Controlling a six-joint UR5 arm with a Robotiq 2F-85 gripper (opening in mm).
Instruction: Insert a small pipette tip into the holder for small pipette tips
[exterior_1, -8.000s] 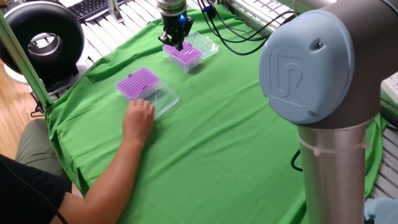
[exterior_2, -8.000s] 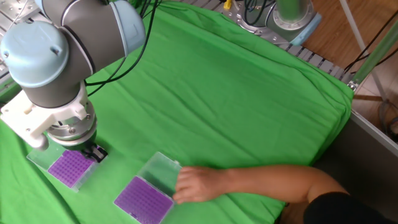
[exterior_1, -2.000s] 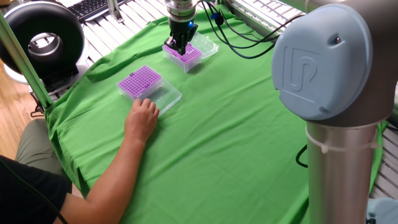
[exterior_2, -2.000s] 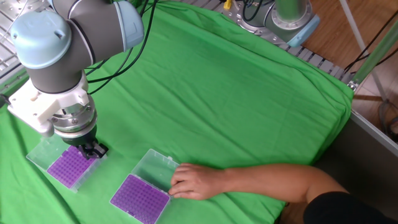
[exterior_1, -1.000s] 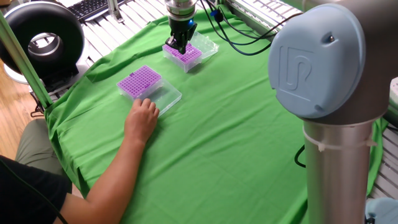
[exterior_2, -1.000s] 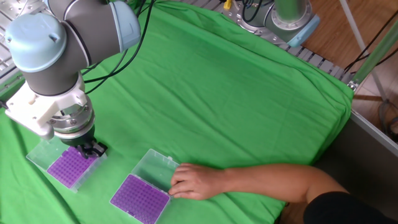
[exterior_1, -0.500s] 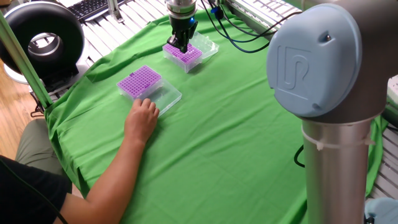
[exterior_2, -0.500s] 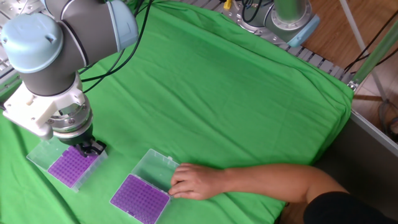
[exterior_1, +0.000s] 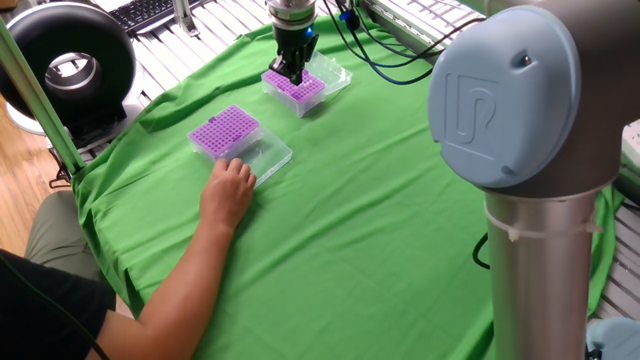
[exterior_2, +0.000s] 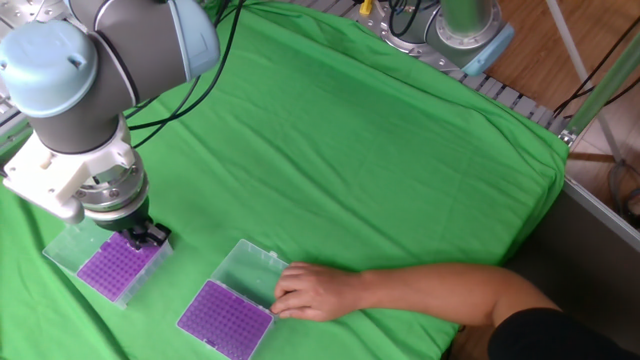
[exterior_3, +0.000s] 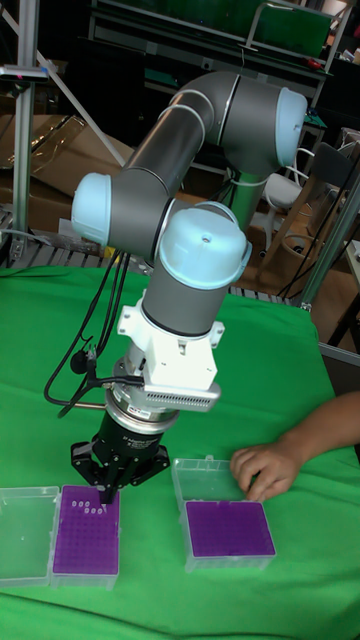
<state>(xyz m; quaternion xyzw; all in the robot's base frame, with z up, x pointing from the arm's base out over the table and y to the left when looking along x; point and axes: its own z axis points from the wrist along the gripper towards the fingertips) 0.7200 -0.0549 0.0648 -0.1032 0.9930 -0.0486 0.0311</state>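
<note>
Covering the table, a green cloth (exterior_2: 400, 150) carried two open tip boxes with purple racks.

Item 1: gripper (exterior_3: 107, 492), pointed straight down over the far rack (exterior_3: 86, 529), its tips at the rack's top edge. In the tall fixed view the fingers (exterior_3: 90, 478) stood close together, narrowed to a slim gap; whether a small pipette tip was pinched between them could not be told, the tip being too small to make out. In one fixed view the gripper (exterior_1: 291, 72) stood over the same rack (exterior_1: 297, 88) near the cloth's far edge.

Item 2: far rack, purple, with its clear hinged lid (exterior_3: 26, 533) lying open flat beside it. A few pale tips (exterior_3: 92, 509) showed in the holes just under the gripper; the other holes looked empty.

Item 3: near rack (exterior_3: 229, 528), purple, rectangular, with its clear lid (exterior_3: 205, 479) lying open, touching it. It lay well apart from the far rack, nearer the person's edge of the cloth.

Item 4: person's hand (exterior_2: 312, 291), resting on the cloth with fingertips on the near rack's clear lid; forearm (exterior_2: 440, 290) stretched in from the cloth's edge.

Item 5: robot arm (exterior_3: 190, 200), grey with pale blue joint caps, black cables (exterior_3: 85, 360) hanging at its wrist.
</note>
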